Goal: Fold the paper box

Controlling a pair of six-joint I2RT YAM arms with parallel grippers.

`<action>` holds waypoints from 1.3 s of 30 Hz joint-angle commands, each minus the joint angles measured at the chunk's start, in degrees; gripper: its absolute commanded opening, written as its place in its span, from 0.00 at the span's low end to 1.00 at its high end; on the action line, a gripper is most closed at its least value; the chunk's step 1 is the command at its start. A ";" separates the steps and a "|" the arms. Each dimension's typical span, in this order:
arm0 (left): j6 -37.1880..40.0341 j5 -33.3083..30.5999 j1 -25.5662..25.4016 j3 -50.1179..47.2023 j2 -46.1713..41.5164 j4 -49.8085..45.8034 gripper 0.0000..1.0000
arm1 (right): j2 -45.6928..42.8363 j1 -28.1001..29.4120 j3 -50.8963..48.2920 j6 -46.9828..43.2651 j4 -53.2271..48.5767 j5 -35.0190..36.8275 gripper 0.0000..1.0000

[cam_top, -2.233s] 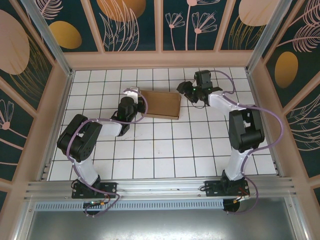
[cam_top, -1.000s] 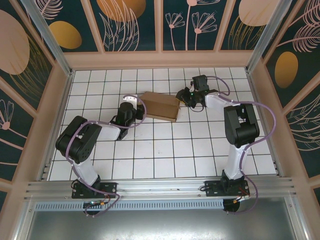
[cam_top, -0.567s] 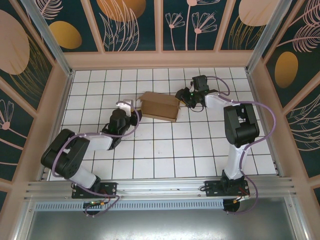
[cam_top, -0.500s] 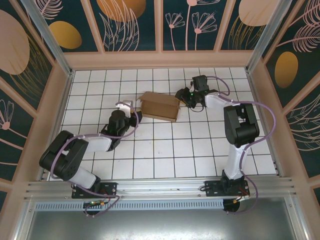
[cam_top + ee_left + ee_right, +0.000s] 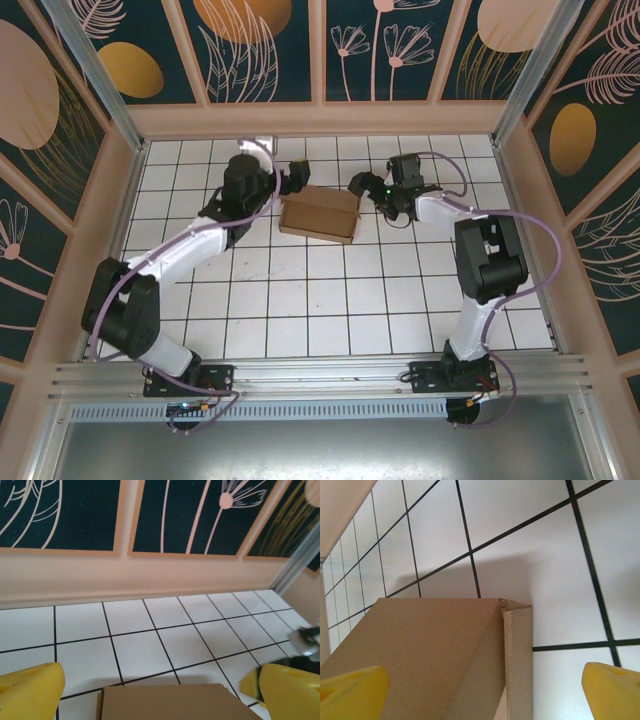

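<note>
At the near edge of the white tiled counter (image 5: 300, 300) both arms are rising from their bases and reaching away toward the far half. There the paper box (image 5: 320, 214) is standing brown and hollow, open on top, a little left of the middle.

The left gripper (image 5: 293, 180) is hanging by the box's far left corner. In its wrist view its yellow fingers (image 5: 30, 690) are standing wide apart with the box's top edge (image 5: 175, 702) low between them, and nothing is being held.

The right gripper (image 5: 364, 186) is sitting just beside the box's far right corner. In its wrist view its yellow fingers (image 5: 615, 690) are also spread as wide as the picture, with the box's end (image 5: 435, 650) and its folded side strip between them. Whether a finger is touching the cardboard I cannot tell.

Behind both, the dark wall (image 5: 320, 50) with its plant pattern is closing off the far side.
</note>
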 commanded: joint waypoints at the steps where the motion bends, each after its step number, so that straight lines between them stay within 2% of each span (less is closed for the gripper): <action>1: -0.19 -1.00 0.99 7.35 5.69 -14.73 0.99 | -5.11 -0.56 -2.84 -1.89 4.55 2.71 0.99; 4: 0.05 0.26 1.65 13.40 12.09 -21.53 0.99 | -7.37 -1.06 -5.55 -1.72 6.43 1.90 0.99; 7: 0.76 -0.72 1.93 14.86 14.75 -25.45 0.99 | -8.81 -1.75 -7.45 -1.51 7.22 0.67 0.96; 17: -0.54 2.14 1.89 7.17 14.67 -24.53 0.89 | -8.67 -1.77 -9.99 -0.51 9.61 -4.10 0.87; 27: -2.48 5.46 1.93 2.94 15.70 -21.20 0.67 | -3.37 2.31 -7.13 -0.14 5.11 -2.46 0.81; 34: -2.46 5.75 1.89 3.30 16.83 -21.62 0.55 | 1.70 4.50 -5.39 -0.10 4.43 -2.95 0.67; 39: -1.66 6.12 1.91 3.33 17.69 -22.88 0.53 | 5.25 4.34 -3.03 -1.98 2.89 -1.69 0.56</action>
